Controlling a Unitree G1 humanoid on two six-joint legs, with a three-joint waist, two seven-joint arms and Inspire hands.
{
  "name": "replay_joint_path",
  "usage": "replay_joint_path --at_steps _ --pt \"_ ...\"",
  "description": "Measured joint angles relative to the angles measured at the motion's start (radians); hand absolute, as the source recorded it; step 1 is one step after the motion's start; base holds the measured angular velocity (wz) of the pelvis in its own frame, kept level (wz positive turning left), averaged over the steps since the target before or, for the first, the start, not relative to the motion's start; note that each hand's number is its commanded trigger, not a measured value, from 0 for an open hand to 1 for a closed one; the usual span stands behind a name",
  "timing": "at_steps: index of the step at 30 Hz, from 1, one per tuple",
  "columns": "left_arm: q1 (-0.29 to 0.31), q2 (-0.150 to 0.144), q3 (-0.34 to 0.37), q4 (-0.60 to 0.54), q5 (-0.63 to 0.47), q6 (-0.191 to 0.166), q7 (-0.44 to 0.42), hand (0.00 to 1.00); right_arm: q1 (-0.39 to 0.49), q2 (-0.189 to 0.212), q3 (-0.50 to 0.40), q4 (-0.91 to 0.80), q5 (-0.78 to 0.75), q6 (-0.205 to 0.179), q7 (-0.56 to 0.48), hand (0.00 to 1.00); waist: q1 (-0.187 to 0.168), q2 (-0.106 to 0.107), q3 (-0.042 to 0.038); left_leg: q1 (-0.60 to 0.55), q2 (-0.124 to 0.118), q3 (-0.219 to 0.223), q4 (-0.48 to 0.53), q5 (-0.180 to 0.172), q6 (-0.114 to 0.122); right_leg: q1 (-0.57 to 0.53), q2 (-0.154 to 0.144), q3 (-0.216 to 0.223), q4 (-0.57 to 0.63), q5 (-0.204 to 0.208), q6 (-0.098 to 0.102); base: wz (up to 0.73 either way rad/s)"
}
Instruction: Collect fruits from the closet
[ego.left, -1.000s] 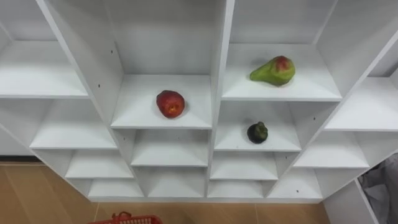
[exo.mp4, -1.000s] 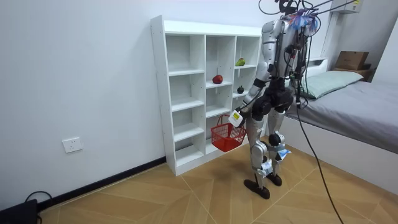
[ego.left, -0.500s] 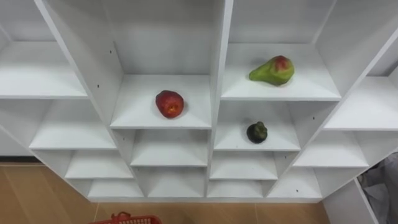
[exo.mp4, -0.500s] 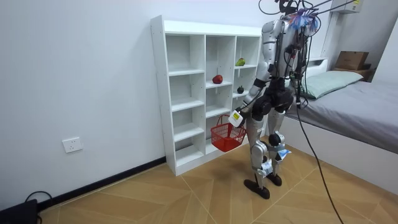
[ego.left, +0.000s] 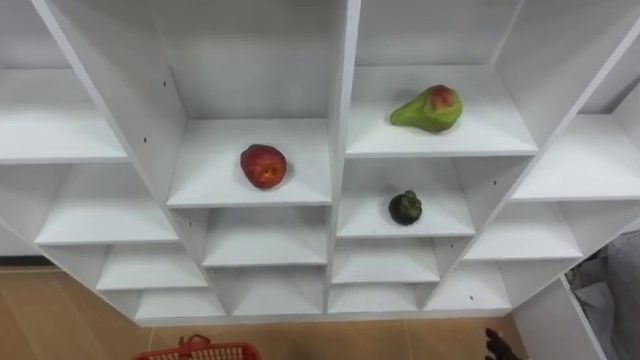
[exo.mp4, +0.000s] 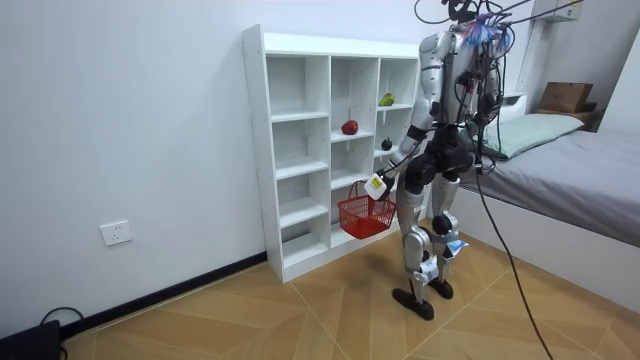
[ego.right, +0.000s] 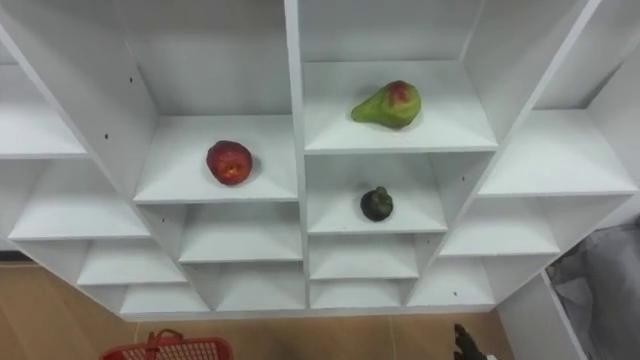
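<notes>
Robot's left hand (exo.mp4: 378, 186) grips the red basket (exo.mp4: 365, 216) before the white closet (ego.left: 345, 150); right hand (ego.left: 494, 345) low, fingers unreadable. On its shelves lie a red apple (ego.left: 263, 165), a dark fruit (ego.left: 405, 207) and, higher, a pear (ego.left: 428, 109).

White closet (ego.left: 343, 100); red apple (ego.left: 263, 165), green pear (ego.left: 428, 108) with a red patch, dark green fruit (ego.left: 405, 207), red basket (ego.left: 195, 351).

A bedroom in a home: a bed (exo.mp4: 585, 175) with a grey cover and a pale pillow (exo.mp4: 535, 128) fills the room view's right, a white cubby closet (exo.mp4: 300, 150) stands against a plain wall with a socket (exo.mp4: 117, 233), over a wood parquet floor (exo.mp4: 300, 310).
</notes>
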Motion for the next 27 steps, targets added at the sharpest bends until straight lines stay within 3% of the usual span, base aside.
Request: replay_joint_path --at_steps 4,7,14,21,27 --pt "-0.005 0.0 -0.006 0.005 0.0 -0.015 0.002 1.0 0.027 0.011 0.004 -0.146 -0.129 -0.022 -0.03 0.0 -0.003 0.001 -0.0016 -0.005 0.003 0.024 0.0 0.0 0.0 -0.016 0.002 0.01 0.002 0.005 0.0 -0.13" --pt "-0.003 0.0 -0.024 0.001 0.0 -0.017 0.002 1.0 0.076 0.011 0.005 -0.318 -0.158 -0.031 -0.064 0.0 -0.003 0.007 -0.003 -0.01 0.003 0.027 0.0 0.0 0.0 -0.021 0.002 0.017 0.001 0.009 0.001 -0.05" --pt "0.031 -0.001 -0.046 -0.02 -0.001 -0.018 -0.002 1.0 0.084 0.006 0.004 -0.545 -0.23 -0.067 -0.148 0.0 -0.025 0.009 -0.0027 -0.009 0.003 0.036 -0.001 0.0 0.001 -0.027 0.005 0.037 0.017 0.011 0.002 -0.07" --pt "0.03 0.0 -0.053 -0.014 -0.002 -0.018 -0.008 1.0 0.076 0.005 0.007 -0.647 -0.251 -0.075 -0.21 0.0 -0.023 0.013 -0.0004 -0.005 0.002 0.035 -0.009 0.0 0.001 -0.026 0.004 0.037 0.016 0.011 0.003 0.0" --pt "0.029 0.0 -0.062 -0.014 -0.002 -0.018 -0.007 1.0 0.064 -0.024 0.047 -0.718 -0.256 -0.085 -0.295 0.0 -0.017 0.01 0.0 -0.001 0.001 0.036 -0.011 0.0 0.001 -0.02 0.005 0.037 0.015 0.011 0.003 0.0"
